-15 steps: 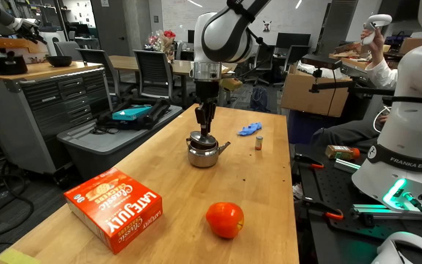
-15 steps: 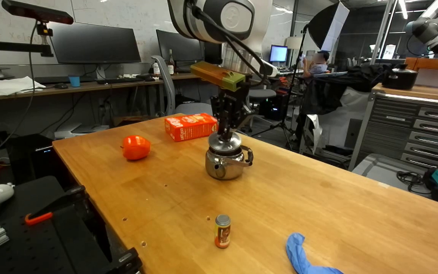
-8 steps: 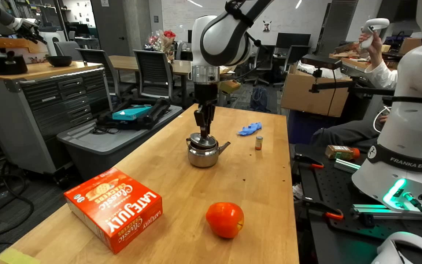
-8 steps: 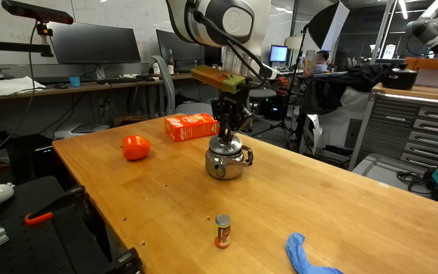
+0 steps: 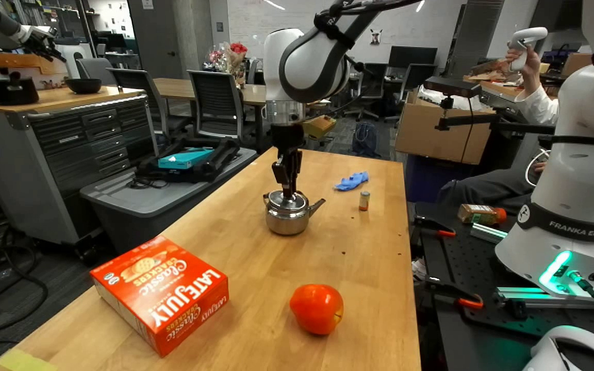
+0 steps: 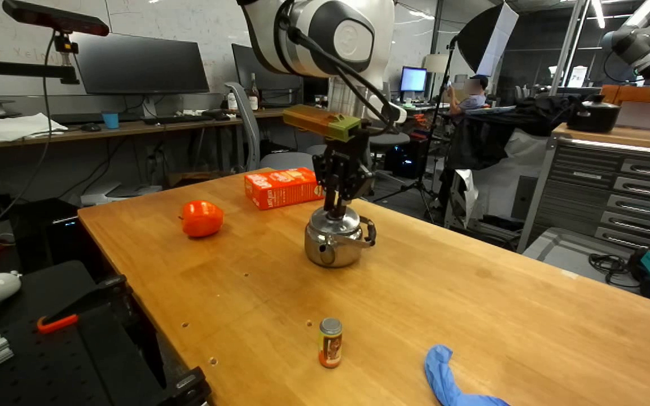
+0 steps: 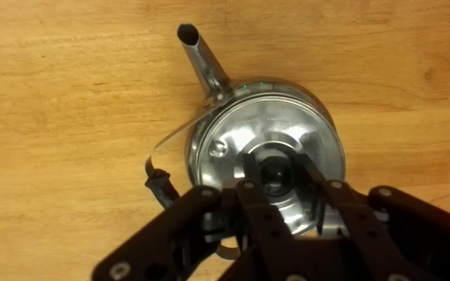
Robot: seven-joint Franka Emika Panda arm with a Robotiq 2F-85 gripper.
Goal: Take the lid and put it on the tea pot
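The shiny silver lid (image 7: 272,117) lies nearly level over the mouth of the tea pot (image 5: 285,222). No gap between them is visible in both exterior views. The lid's dark knob (image 7: 276,177) is between the fingers of my gripper (image 7: 275,166), which is shut on it from straight above. In the wrist view the pot's spout (image 7: 205,64) points up and left, and its handle (image 7: 162,189) with a dark grip is folded down to the side. My fingers hide part of the lid's near side.
On the wooden table (image 5: 369,268) are a red cracker box (image 5: 160,288), an orange-red vegetable (image 5: 316,309), a small jar (image 6: 330,343) and a blue glove (image 5: 352,181). The jar stands on the spout side of the pot.
My gripper has come down with the lid. The lid was tilted and raised above the pot's mouth; now it lies flatter and lower on it. The pot has hardly moved.
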